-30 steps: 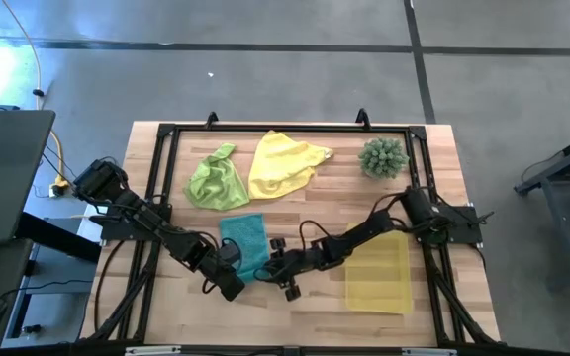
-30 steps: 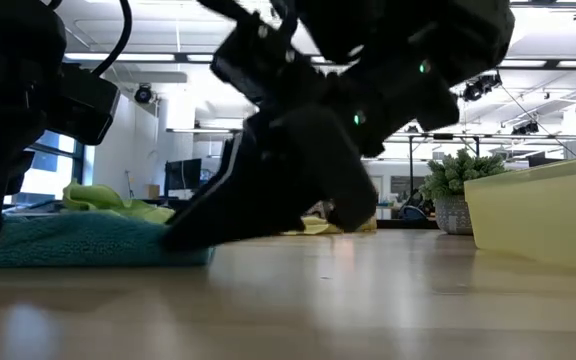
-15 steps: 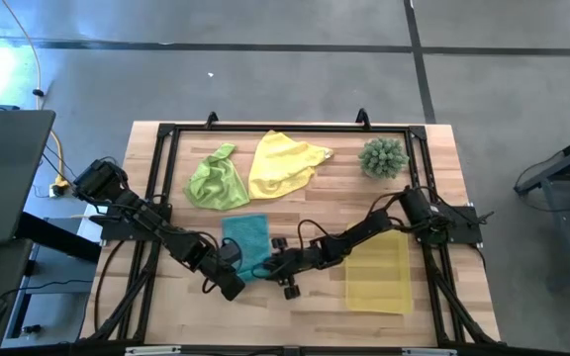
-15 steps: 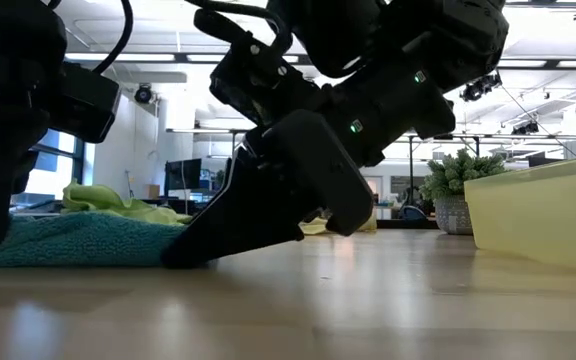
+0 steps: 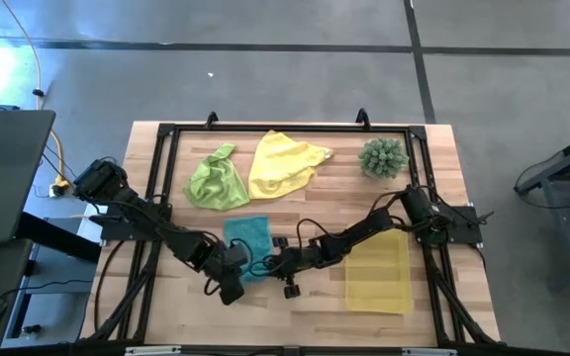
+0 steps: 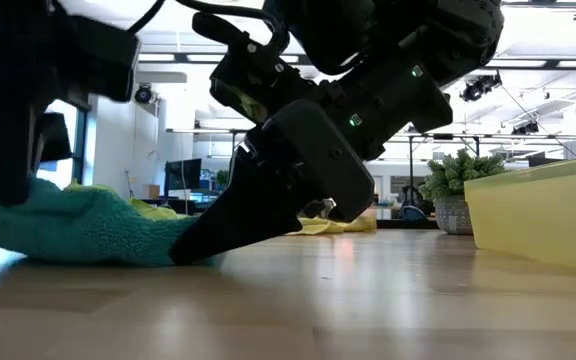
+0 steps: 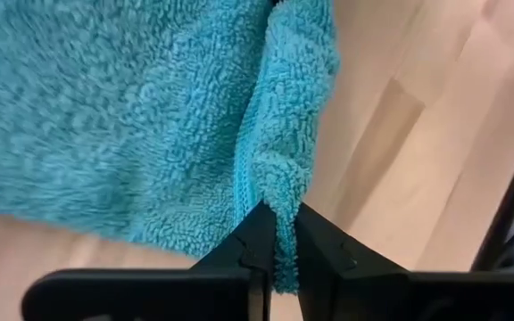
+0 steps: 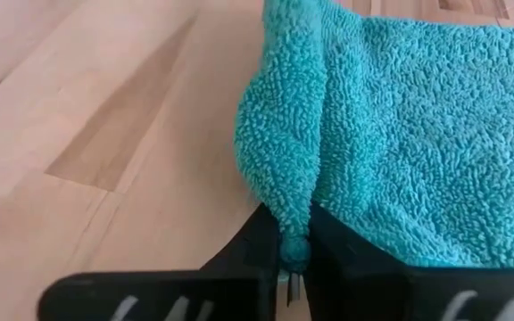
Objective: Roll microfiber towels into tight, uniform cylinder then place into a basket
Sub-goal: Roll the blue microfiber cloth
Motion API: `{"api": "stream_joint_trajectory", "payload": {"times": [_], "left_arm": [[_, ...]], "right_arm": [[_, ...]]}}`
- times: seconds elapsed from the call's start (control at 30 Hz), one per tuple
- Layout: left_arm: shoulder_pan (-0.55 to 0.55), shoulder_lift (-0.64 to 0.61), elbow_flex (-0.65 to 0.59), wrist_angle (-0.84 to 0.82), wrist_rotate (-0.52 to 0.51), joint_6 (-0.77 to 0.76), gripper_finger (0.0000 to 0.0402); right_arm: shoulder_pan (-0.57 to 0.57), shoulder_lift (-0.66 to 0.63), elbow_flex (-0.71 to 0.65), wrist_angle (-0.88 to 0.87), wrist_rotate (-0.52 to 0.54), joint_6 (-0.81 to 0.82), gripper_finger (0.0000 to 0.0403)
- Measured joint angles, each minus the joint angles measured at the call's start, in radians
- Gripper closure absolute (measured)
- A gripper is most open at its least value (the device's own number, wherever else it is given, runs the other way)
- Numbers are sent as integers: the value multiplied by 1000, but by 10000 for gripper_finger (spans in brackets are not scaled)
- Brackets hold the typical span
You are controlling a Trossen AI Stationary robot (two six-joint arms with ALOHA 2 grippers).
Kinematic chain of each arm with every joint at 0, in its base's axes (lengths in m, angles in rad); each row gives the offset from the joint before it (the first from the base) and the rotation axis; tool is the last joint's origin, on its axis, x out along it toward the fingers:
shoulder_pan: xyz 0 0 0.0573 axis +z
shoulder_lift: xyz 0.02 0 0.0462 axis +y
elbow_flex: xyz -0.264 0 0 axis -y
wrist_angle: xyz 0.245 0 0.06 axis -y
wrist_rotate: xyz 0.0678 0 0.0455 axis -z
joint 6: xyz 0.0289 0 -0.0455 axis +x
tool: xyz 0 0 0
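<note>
Both grippers, left gripper (image 7: 275, 234) and right gripper (image 8: 294, 234), had jaws clenched on the teal towel's (image 5: 246, 240) near edge, near-centre on the surface; rolling looked just begun, next folding that edge farward evenly

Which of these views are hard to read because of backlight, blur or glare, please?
Low view: ceiling lights backlight the arms into dark silhouettes, and the near table is blurred. High view: bright glare on the floor at the far left. Wrist views: evenly lit, the teal towel is sharp, and the dark fingers lack detail.
</note>
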Motion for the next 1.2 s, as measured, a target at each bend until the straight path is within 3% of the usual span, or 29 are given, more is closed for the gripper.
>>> {"api": "stream_joint_trajectory", "payload": {"times": [0.17,0.43,0.77,1.0,1.2], "left_arm": [[22,0,97,-250,38,152,343],[33,0,111,-440,44,252,264],[-41,-9,112,-263,38,337,249],[-105,19,108,-220,-253,450,243],[-113,59,108,-203,-251,491,222]], "right_arm": [[1,2,-1,0,-1,55,393],[1,2,-2,1,-10,125,392],[-19,2,-3,-5,-100,333,391],[-27,1,-4,-11,-135,447,391],[-27,1,-4,-11,-136,448,391]]}}
